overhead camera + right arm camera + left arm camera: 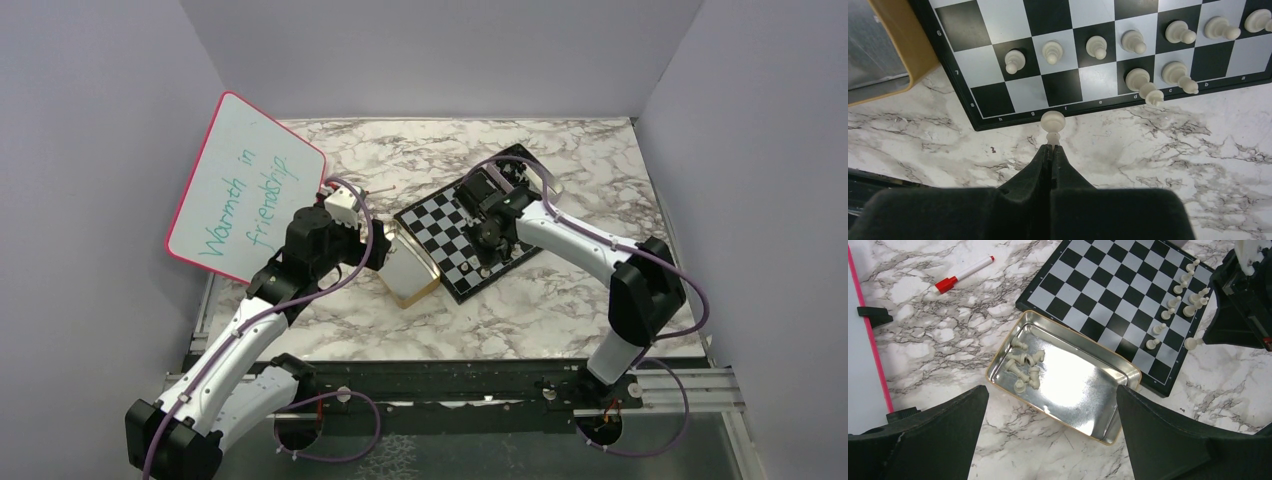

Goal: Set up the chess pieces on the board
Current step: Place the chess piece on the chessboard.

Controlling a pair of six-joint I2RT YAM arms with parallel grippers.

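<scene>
white side partly set, one piece pinched at the board's edge

on the board (993,30) a row of pale pawns (1096,46) stands, with two taller pieces (1143,82) behind it; the other back-row squares in view are bare. the right tool (1052,149) is closed on another pale piece (1053,121), just off the rim. several chess pieces (1024,367) lie in the tin (1088,390), under the wide, empty left tool (1051,395). black pieces show at the board's far end. the counter (520,310) is marbled, enclosed by plain lilac walls (450,50); a whiteboard (245,190) leans at left.
</scene>
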